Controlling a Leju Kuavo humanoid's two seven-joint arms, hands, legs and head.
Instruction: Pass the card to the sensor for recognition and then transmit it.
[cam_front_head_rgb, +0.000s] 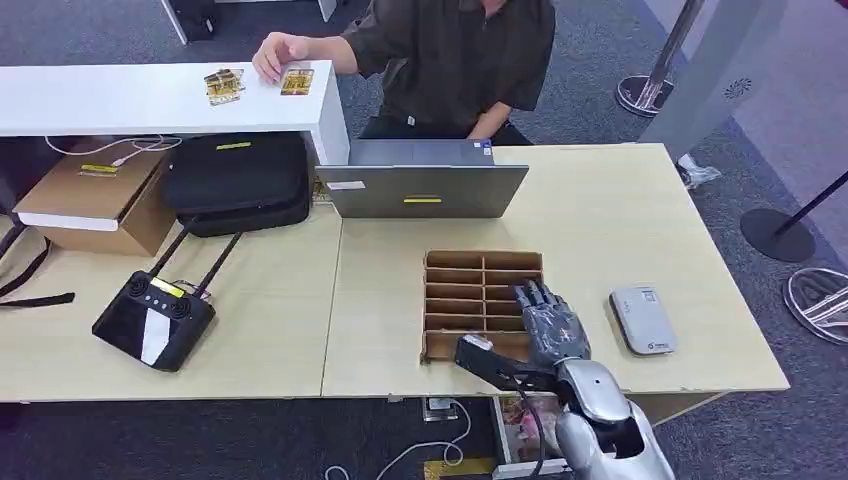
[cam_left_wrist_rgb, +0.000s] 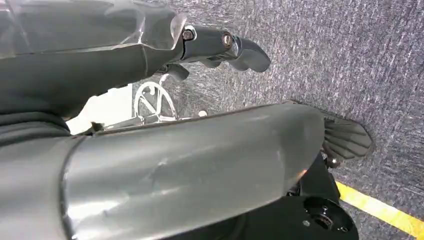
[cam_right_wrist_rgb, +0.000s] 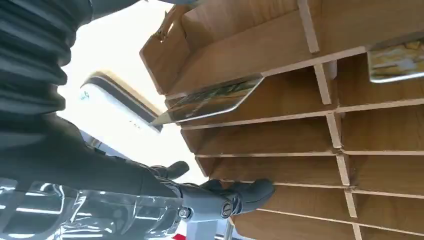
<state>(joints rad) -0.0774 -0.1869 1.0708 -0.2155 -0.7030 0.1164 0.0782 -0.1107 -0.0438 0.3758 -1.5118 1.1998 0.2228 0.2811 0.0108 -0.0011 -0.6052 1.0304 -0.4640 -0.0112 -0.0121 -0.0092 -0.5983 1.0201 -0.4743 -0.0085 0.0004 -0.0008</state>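
Two cards show in the right wrist view: one card (cam_right_wrist_rgb: 212, 100) lying slanted in a slot of the wooden slotted card rack (cam_front_head_rgb: 460, 300), and a second card (cam_right_wrist_rgb: 397, 62) in a neighbouring slot of the same rack. Neither is held, so the pickup is not yet done, and the scanning and the handover are left too.

Over the rack's near right corner hangs the right hand (cam_front_head_rgb: 550, 325), with its fingers (cam_front_head_rgb: 532, 294) spread above the slots and nothing in them; in the wrist view a fingertip (cam_right_wrist_rgb: 252, 192) sits at a slot edge, well apart from both cards. The step in hand looks like a reach into the rack.

Just beside the rack, toward the tabletop's (cam_front_head_rgb: 620, 210) right edge, lies the white card reader (cam_front_head_rgb: 643, 319), the likely sensor, with nothing on it. Across the far edge a person (cam_front_head_rgb: 450, 60) sits behind a grey laptop (cam_front_head_rgb: 425, 180), probably the one to receive the card; that person's hand (cam_front_head_rgb: 280, 52) rests by loose cards (cam_front_head_rgb: 224, 85) on a white counter (cam_front_head_rgb: 120, 100).

The left hand (cam_left_wrist_rgb: 225, 47) hangs over grey carpet, fingers open, holding nothing.
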